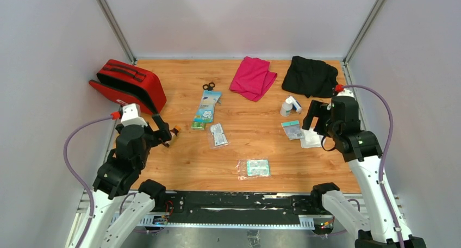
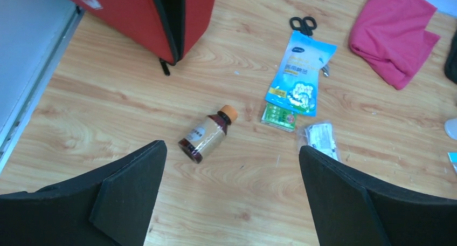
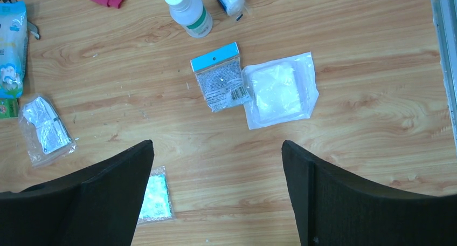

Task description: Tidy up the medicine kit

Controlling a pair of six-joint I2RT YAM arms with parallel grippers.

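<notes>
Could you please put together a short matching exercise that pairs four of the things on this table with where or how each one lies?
Things:
1. medicine kit
2. amber bottle
3. scissors
4. black cloth

Places or states:
a. far right, near the back edge
b. lying on its side, orange cap
c. far left corner
d. at the far end of the blue packet

Pairs: 1-c, 2-b, 3-d, 4-a.

Scissors (image 2: 303,24) partly beneath blue pouch (image 2: 300,73); medicine kit (image 2: 126,16) partly off-frame
</notes>
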